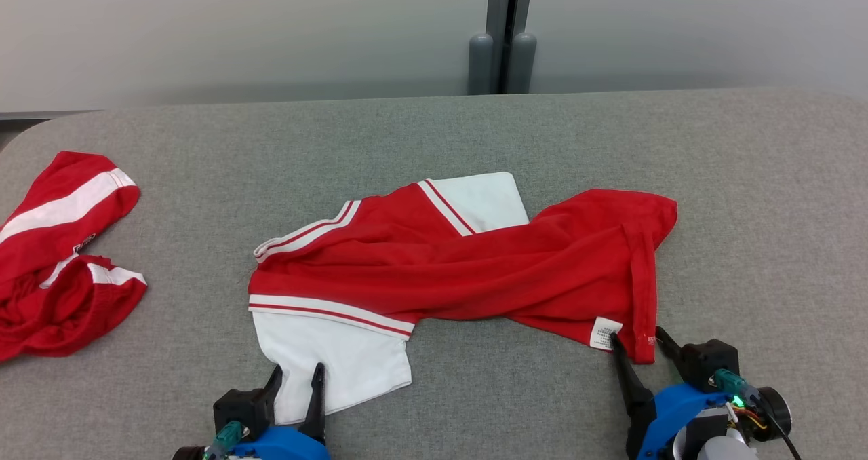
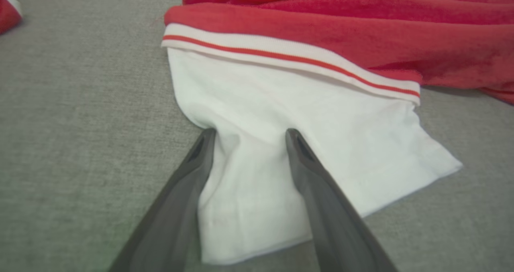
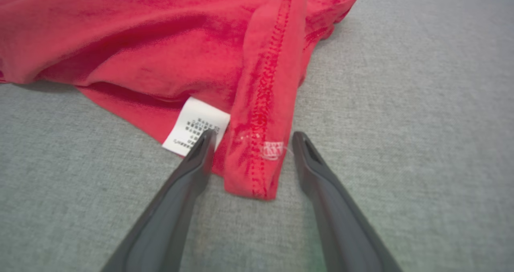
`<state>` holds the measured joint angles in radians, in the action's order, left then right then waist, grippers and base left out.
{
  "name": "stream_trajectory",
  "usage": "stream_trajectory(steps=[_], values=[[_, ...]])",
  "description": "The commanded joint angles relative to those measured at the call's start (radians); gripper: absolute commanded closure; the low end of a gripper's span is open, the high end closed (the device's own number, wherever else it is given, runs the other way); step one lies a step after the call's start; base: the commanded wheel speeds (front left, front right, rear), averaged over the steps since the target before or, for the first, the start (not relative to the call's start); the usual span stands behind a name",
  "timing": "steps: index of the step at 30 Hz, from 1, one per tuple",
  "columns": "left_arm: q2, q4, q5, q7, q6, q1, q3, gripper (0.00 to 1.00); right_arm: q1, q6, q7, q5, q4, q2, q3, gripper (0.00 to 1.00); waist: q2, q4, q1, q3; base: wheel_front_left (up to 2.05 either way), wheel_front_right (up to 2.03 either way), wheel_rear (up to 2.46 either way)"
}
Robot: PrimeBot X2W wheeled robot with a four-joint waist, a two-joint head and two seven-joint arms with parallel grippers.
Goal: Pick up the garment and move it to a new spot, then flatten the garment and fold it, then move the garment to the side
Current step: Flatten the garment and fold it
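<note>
Garment crumpled — label print illegible.

The grey fabric-covered table is viewed by the head camera from high at its near edge, tilted forward and down. It is set far enough back that the whole crumpled red-and-white garment and a pale wall behind are taken in. The left wrist camera is held low and close, aimed along the left gripper at the white sleeve. The right wrist camera is set equally low and near, aimed along the right gripper at the small white printed label. Sleeve and label are shared with the head view, near its lower edge.
</note>
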<state>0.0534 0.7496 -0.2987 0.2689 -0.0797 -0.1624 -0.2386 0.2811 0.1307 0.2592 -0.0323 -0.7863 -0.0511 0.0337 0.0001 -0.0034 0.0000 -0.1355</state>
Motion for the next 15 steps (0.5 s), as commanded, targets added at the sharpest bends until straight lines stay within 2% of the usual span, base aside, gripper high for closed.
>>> stream_trajectory(steps=[1,2,12,13,14,15], values=[[-0.005,0.032,-0.003,-0.01,0.005,-0.005,-0.015,0.81,0.021,0.0,0.003,0.007,-0.015,0.0,-0.001,0.0,-0.0001,0.002,0.0,-0.001,0.0,0.0,0.0],[-0.005,0.042,-0.009,-0.01,0.002,-0.006,-0.021,1.0,0.025,0.0,0.004,0.011,-0.022,0.0,-0.002,0.0,-0.0001,0.003,0.0,-0.001,0.0,0.0,0.0],[-0.003,-0.023,0.002,-0.005,0.017,-0.006,0.002,1.0,-0.006,0.0,0.006,0.039,0.002,0.0,-0.015,0.0,-0.0001,0.015,0.0,0.006,0.0,0.0,0.0],[-0.003,-0.031,0.006,-0.004,0.017,-0.005,0.006,1.0,-0.011,0.0,0.006,0.041,0.007,0.0,-0.017,0.45,-0.0001,0.015,0.0,0.007,0.0,0.0,0.0],[-0.003,-0.038,0.008,-0.004,0.017,-0.002,0.01,1.0,-0.015,0.0,0.006,0.056,0.02,-0.002,-0.018,0.58,-0.0001,0.014,0.0,0.008,0.0,0.0,0.0],[-0.003,-0.044,0.009,-0.004,0.016,0.002,0.013,1.0,-0.02,0.0,0.006,0.065,0.025,-0.004,-0.019,0.79,-0.0001,0.014,0.0,0.008,0.0,0.0,0.0]])
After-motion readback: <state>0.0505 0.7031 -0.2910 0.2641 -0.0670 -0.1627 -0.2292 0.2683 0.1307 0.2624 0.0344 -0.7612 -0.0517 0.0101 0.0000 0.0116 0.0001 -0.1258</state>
